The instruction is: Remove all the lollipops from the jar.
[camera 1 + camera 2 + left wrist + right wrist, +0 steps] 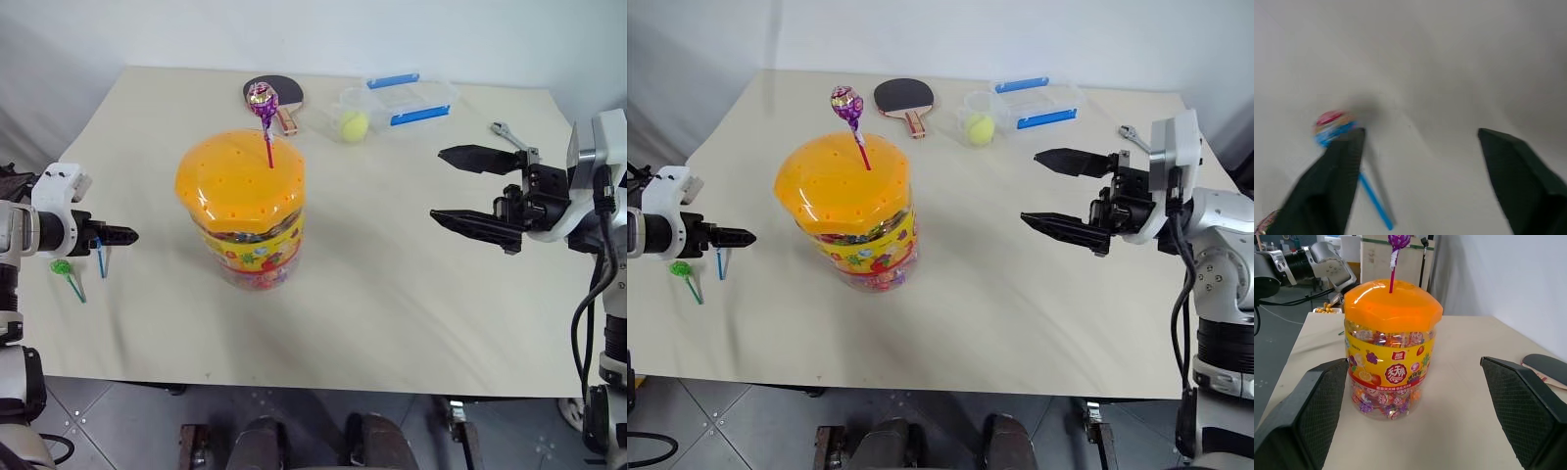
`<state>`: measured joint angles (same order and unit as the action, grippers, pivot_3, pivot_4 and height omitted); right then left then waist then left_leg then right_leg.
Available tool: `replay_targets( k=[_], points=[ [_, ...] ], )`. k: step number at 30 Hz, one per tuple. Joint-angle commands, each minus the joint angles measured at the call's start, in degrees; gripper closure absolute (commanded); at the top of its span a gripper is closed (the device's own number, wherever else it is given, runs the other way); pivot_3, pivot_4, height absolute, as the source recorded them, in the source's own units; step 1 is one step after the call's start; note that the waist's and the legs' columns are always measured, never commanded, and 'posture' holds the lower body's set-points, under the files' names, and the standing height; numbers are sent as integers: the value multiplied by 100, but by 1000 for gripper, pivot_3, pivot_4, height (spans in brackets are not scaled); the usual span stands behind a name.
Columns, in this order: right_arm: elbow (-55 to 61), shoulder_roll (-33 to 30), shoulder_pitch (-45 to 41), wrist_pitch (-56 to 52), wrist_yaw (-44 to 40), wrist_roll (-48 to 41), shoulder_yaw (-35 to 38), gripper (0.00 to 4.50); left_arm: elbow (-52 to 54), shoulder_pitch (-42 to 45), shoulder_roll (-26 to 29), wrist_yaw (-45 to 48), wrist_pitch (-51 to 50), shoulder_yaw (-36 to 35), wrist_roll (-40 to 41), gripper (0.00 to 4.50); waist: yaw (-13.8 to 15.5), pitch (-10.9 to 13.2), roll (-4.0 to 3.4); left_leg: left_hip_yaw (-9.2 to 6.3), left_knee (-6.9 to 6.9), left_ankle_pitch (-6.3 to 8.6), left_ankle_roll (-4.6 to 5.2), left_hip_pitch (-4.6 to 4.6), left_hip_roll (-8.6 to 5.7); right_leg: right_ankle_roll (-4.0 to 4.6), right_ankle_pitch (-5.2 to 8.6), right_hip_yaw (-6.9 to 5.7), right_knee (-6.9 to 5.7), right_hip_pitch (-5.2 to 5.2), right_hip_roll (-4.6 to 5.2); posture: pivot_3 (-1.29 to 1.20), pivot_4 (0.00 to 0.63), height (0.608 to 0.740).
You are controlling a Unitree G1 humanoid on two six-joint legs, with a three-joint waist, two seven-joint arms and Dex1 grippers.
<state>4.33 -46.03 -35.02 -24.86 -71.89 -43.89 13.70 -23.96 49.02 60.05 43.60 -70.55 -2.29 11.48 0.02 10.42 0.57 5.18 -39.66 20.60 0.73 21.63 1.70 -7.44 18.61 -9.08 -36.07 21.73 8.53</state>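
The jar (241,206) stood mid-bench (392,294), and one purple-red lollipop (263,102) was planted upright in its orange lid. Over at the bench's left edge lay the green lollipop (65,271) and, just beside it, the blue lollipop (1332,128). The left claw (1420,147) hung above the blue one, spread wide and empty. The right claw (468,189) gaped too, gripping nothing, aimed at the jar.
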Motion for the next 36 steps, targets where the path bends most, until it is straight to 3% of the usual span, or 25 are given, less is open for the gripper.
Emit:
replay_targets(
  k=[1,4,8,10,15,25,36],
  points=[
    [196,-223,-105,-120,23,-91,181,0,685,159,371,223,-123,-434,321,33,-6,0,0,0,0,0,0,0,0,0,0,0,1,0,0,0,150,740],
    [274,-299,-198,-407,169,-183,148,0,1039,151,500,462,-114,-852,709,33,-11,0,0,0,1,0,0,0,2,0,0,1,1,1,0,0,150,740],
    [432,-167,-479,-887,683,-256,16,0,1501,-317,267,914,870,-2037,1348,33,-14,0,-1,3,1,0,0,0,5,0,0,4,1,6,0,0,150,740],
    [498,-3,-628,-1015,914,-340,16,0,1619,-562,102,1122,1419,-2458,1581,33,-17,0,-1,3,1,0,-1,0,7,0,0,4,-1,6,0,0,150,740],
    [544,535,-1220,-1476,1724,22,-701,0,1578,-1109,-529,2742,3626,-3416,2411,33,-32,-1,-2,6,-2,1,-3,1,7,0,0,2,-2,9,-1,0,150,740],
    [39,2125,-2165,-1545,1658,45,-1698,0,1733,-2462,-496,3943,4352,-3754,3033,33,-129,-2,1,10,2,3,-5,9,4,1,0,4,-55,49,3,0,150,740],
    [-1354,3389,-3198,-950,1384,648,-2032,0,2568,-3574,-554,3504,4270,-4268,3425,33,-267,-2,1,4,9,7,-12,14,9,1,0,6,-96,77,3,0,150,740]
  ],
)
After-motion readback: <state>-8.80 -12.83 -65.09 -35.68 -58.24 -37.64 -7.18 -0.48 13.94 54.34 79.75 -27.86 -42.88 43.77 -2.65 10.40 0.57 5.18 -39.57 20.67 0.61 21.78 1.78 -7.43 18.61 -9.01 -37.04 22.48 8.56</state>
